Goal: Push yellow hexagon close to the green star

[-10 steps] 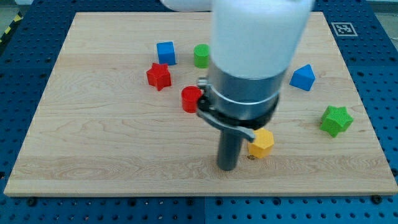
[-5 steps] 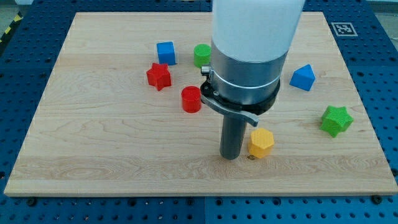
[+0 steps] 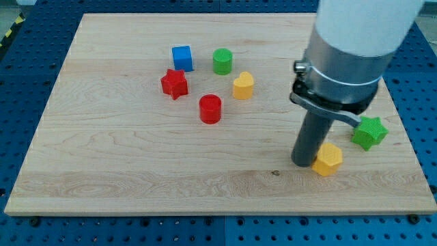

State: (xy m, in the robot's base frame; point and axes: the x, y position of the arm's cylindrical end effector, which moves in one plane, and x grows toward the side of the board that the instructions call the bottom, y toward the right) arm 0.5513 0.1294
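Observation:
The yellow hexagon lies on the wooden board near the view's lower right. The green star sits just up and right of it, a small gap between them. My tip rests on the board right against the hexagon's left side. The arm's big cylinder body rises above it and hides the board behind it, including the blue block seen earlier.
At the board's upper middle are a blue cube, a green cylinder, a red star, a red cylinder and a yellow heart-like block. The board's right edge runs close to the green star.
My tip has moved right and pushed the yellow hexagon right, now close to the green star. The arm now uncovers the yellow heart-like block and covers the blue block at right.

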